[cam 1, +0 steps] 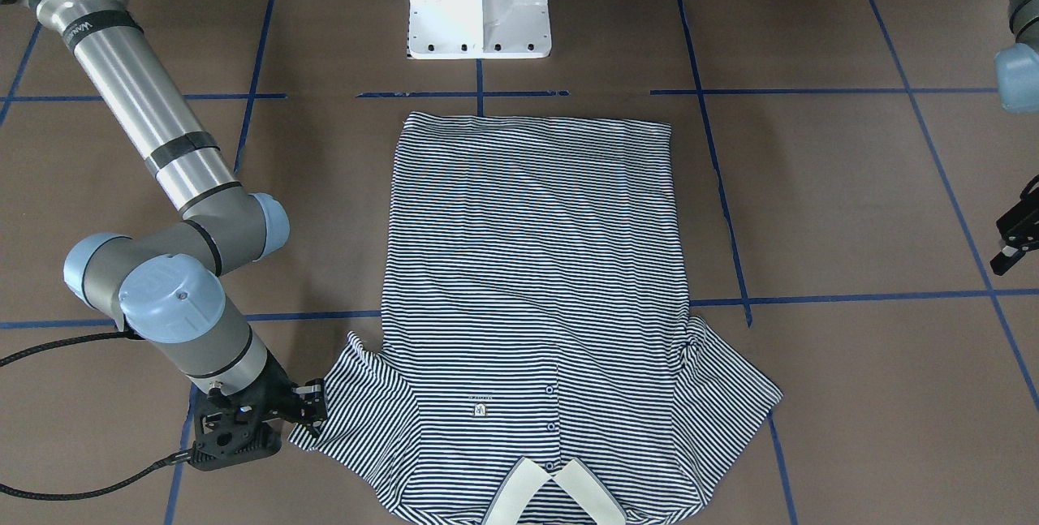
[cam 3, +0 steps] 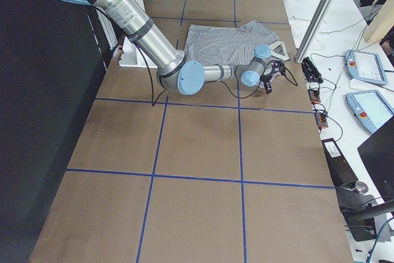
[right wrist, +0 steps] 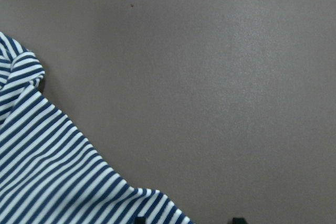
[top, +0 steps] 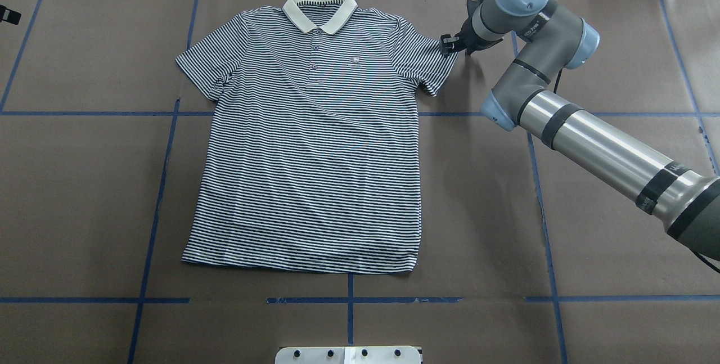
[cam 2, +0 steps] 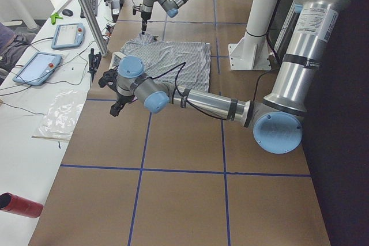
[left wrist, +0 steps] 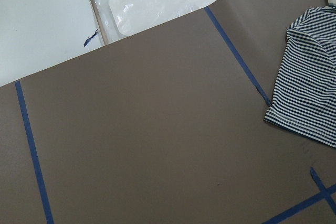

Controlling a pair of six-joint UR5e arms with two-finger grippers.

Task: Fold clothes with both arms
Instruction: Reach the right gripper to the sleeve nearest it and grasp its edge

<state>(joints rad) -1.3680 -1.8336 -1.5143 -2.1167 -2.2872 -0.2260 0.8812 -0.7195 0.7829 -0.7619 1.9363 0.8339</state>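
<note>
A striped polo shirt (top: 306, 150) lies flat, front up, on the table (top: 590, 229). The right gripper (top: 449, 45) sits at one sleeve's hem, jaws apart. The left gripper (cam 1: 1015, 241) hangs well aside, its jaws too unclear to tell.

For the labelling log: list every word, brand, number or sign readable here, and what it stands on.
"WARNING", likely, though blurred: white print on a black band around the grey metal right arm.
Unreadable: tiny print above the small logo patch on the navy-and-white striped polo shirt.
Unreadable: small white label on the grey metal left arm.
</note>
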